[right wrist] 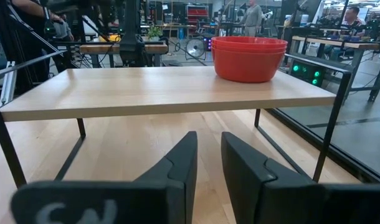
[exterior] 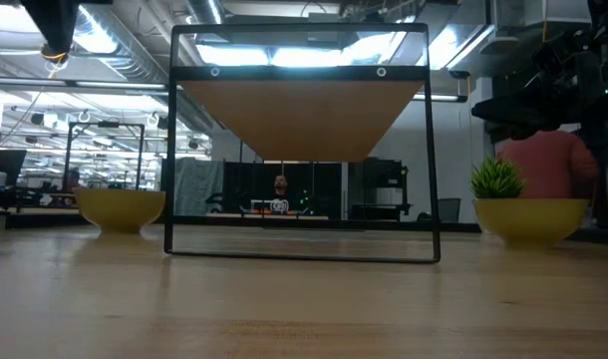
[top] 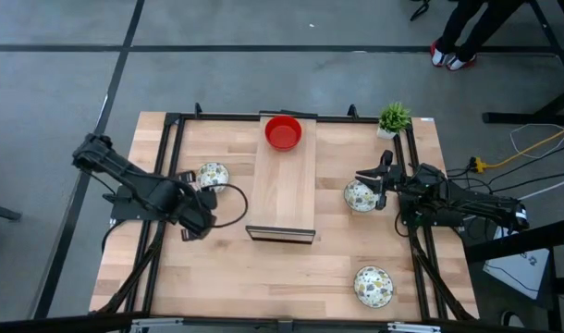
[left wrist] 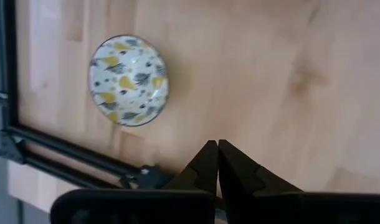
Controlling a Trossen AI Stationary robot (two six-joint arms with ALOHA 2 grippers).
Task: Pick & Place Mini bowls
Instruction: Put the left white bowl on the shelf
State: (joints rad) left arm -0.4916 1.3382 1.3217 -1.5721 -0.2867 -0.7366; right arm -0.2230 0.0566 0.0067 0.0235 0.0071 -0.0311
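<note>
The left pincer (top: 204, 225) is clenched on nothing, its two tips pressed together in the left wrist view, and it hangs over bare wood just beside a patterned bowl (top: 213, 176) lying near the left rail of the worktop (top: 291, 268). The right pincer (top: 382, 191) stands released, a narrow gap showing between its fingers (right wrist: 177, 165), and it holds nothing, though it hangs well above a second patterned bowl (top: 359, 196) on the right half. A third patterned bowl (top: 373, 285) lies well apart, toward the front right corner. Between the two arms stands a raised wooden shelf (top: 287, 190), and at its far end rests the red bowl (top: 284, 132), which from the right wrist view looks like a nested stack of red bowls. A small potted plant (top: 394, 118) stands at the far right corner. Judging by this layout, the red ones appear placed and the patterned ones remain to be lifted. The next move seems to call for a pincer to spread wide, settle over a bowl's rim, close on it and carry it up onto the shelf.
</note>
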